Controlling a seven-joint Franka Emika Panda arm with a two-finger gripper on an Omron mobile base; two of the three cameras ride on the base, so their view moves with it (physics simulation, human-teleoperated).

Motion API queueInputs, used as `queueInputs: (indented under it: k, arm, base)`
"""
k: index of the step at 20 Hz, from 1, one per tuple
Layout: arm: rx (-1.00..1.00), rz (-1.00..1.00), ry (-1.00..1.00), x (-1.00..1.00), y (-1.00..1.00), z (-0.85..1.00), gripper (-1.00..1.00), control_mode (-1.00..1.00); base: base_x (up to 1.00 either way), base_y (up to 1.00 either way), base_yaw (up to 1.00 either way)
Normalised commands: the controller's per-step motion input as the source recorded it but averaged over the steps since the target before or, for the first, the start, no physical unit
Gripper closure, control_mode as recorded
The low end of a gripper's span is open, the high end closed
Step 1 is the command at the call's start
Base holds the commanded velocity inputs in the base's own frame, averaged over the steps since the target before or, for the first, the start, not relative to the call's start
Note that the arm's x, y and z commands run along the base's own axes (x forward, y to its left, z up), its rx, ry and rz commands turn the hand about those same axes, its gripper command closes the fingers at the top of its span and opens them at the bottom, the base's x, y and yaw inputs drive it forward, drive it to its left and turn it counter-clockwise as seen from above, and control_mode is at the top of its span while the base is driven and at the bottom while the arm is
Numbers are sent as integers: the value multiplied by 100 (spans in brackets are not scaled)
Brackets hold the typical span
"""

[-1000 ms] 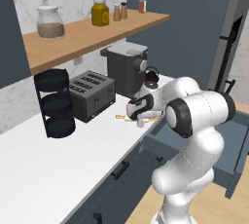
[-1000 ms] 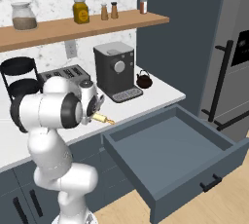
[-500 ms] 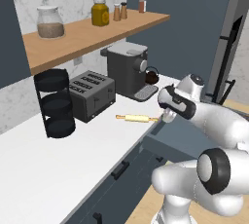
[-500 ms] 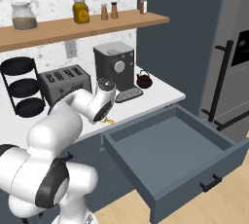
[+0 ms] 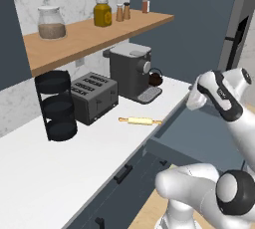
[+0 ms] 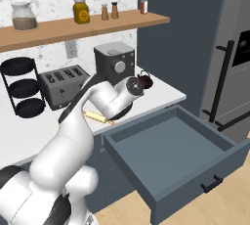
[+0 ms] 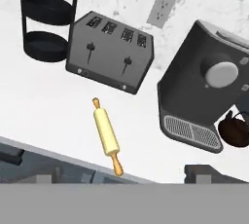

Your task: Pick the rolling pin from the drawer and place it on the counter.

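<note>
The rolling pin lies flat on the white tabletop at mid-frame in the left base view, near the front edge — just in front of the toaster and the coffee machine, touching neither. The drawer stands pulled out, lower right in the right base view. Whether the pincer is spread or pressed together cannot be told — its tips are hidden.
</note>
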Motion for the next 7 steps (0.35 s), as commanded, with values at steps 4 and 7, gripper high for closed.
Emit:
queueInputs:
  k: [4,7]
  arm:
    - [26,-2,-19,-4,-44,75,-100,-100]
    - [-3,0,-2,0,1,0,-100,-100]
  base:
    - [0,0,0]
    - [0,0,0]
